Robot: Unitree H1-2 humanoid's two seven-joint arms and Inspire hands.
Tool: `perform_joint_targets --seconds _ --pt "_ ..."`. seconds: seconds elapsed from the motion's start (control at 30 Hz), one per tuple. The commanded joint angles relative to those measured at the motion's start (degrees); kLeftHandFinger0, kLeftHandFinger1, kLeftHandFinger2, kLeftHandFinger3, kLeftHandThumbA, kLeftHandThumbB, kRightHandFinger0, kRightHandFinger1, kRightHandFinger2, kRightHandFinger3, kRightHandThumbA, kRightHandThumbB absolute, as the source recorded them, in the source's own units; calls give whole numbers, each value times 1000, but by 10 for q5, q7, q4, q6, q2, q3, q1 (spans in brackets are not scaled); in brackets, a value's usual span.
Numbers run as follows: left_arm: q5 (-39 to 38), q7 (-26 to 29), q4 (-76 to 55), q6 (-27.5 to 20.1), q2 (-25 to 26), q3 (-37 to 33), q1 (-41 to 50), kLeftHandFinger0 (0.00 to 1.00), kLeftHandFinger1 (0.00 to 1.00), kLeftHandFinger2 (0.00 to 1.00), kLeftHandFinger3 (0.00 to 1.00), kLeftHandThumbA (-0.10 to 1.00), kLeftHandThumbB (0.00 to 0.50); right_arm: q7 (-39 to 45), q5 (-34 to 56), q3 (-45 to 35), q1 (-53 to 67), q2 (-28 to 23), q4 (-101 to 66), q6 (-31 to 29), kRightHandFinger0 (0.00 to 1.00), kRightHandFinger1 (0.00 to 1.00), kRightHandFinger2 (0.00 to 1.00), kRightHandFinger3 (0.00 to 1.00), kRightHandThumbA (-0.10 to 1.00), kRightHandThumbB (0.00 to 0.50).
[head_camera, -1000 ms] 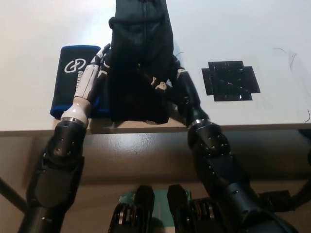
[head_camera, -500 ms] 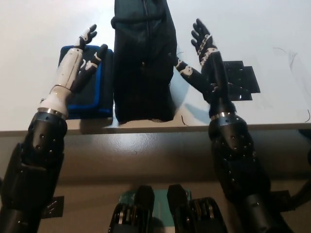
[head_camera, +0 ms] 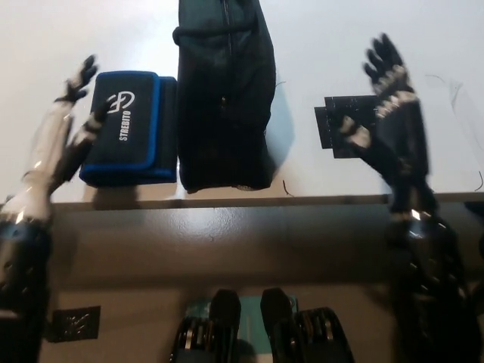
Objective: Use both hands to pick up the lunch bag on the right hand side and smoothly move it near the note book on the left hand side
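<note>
At the table's near edge [head_camera: 340,200], the white left hand [head_camera: 64,125] at mid left and the black right hand [head_camera: 389,102] at right are both empty, fingers spread. The lunch bag [head_camera: 224,98] stands at upper centre, touching the blue-edged notebook [head_camera: 125,127]. The placement appears complete; the hands should withdraw sideways without brushing the bag. The notebook reads "STREBITO" beside a white logo. Black tape [head_camera: 333,125] lies right.
</note>
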Motion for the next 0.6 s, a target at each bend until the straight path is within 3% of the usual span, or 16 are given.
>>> perform_joint_targets --seconds 0.0,0.07,0.13,0.23,0.27,0.37,0.57 --pt "-77 8 -43 -100 21 50 56 1000 1000 1000 1000 1000 388 16 23 -28 59 -38 -82 16 1000 1000 1000 1000 1000 368" --pt "-98 13 -54 -126 13 66 91 1000 1000 1000 1000 1000 377 0 12 -44 88 -41 -89 1 1000 1000 1000 1000 1000 400" --pt "-115 11 -57 -144 8 76 115 1000 1000 1000 1000 1000 336 -2 11 -53 107 -48 -88 -10 1000 1000 1000 1000 1000 444" --pt "-130 6 -50 -168 10 84 143 1000 1000 1000 1000 1000 274 2 10 -59 128 -57 -85 -19 1000 1000 1000 1000 1000 457" --pt "-137 3 -44 -174 10 87 156 1000 1000 1000 1000 1000 302 3 8 -61 135 -59 -84 -23 1000 1000 1000 1000 1000 457" --pt "-137 4 -35 -188 9 93 179 1000 1000 1000 1000 1000 319 6 8 -64 145 -63 -78 -33 1000 1000 1000 1000 1000 452" --pt "-135 10 12 -229 9 104 212 1000 1000 1000 1000 1000 332 14 13 -68 167 -65 -34 -65 1000 1000 1000 1000 1000 359"
